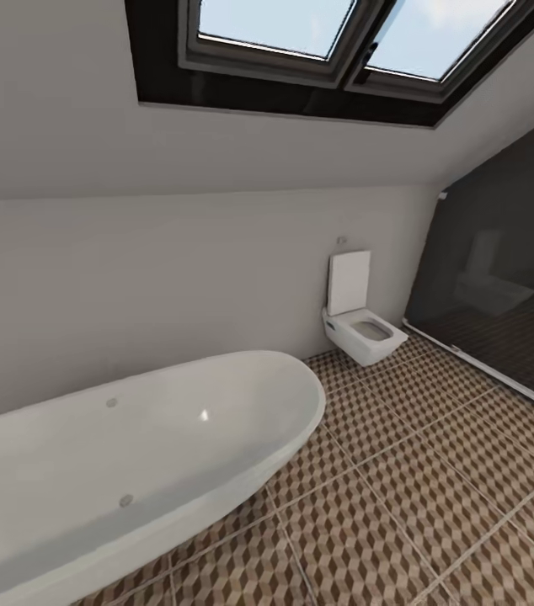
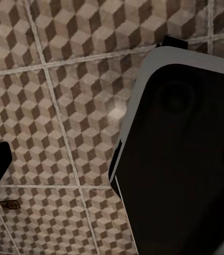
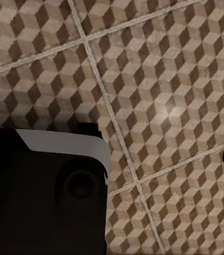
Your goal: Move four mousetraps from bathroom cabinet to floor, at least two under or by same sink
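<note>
The robot faces a white oval bathtub [image 1: 132,454] and square white toilet [image 1: 361,324] on the cube-patterned brown tiled bathroom floor [image 1: 435,505]. That floor, with a trap on it, lies below its jaws, which are open and empty. Judging by this, at least one trap has been fetched.

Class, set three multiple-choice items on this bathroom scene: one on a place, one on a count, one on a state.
1. Where is the toilet relative to the bathtub in the head view?
A. left of it
B. right of it and farther back
C. inside it

2. How many skylight panes show?
A. two
B. four
C. six

3. The toilet's lid is
A. shut
B. raised
C. missing

Answers: 1 B, it stands against the far wall to the right of the tub; 2 A, one bar splits the window into two panes; 3 B, the lid stands upright and the bowl is open.
</note>
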Robot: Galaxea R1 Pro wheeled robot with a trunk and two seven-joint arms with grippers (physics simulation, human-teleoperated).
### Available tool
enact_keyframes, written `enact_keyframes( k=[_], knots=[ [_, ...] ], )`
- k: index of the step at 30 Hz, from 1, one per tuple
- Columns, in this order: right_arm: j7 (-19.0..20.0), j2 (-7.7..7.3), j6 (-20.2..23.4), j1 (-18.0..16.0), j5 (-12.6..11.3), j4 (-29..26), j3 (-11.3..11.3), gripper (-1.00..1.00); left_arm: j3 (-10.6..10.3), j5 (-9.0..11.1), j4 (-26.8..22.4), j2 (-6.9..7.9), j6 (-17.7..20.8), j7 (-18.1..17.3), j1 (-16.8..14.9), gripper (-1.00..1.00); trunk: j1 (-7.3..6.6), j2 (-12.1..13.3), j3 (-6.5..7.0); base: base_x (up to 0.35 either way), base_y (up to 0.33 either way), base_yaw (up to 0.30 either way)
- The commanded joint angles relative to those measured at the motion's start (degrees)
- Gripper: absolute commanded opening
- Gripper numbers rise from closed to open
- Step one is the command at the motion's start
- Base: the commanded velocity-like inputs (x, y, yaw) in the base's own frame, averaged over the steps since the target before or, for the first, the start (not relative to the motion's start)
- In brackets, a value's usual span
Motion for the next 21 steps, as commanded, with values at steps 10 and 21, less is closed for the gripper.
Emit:
enact_keyframes(
  k=[10,21],
  knots=[
    [-0.3,-0.02,-0.4,-0.1,0.5,0.3,-0.5,1.0,-0.5,0.3,0.1,-0.04,0.1,0.1,0.0,1.0,0.01,-0.1,-0.07,0.0,0.0,-0.296],
    [-0.3,-0.07,-0.4,-0.1,0.5,0.3,-0.5,1.0,-0.5,0.3,0.1,0.07,0.1,0.1,0.0,1.0,0.01,-0.1,-0.07,0.0,0.0,-0.3]
  ],
)
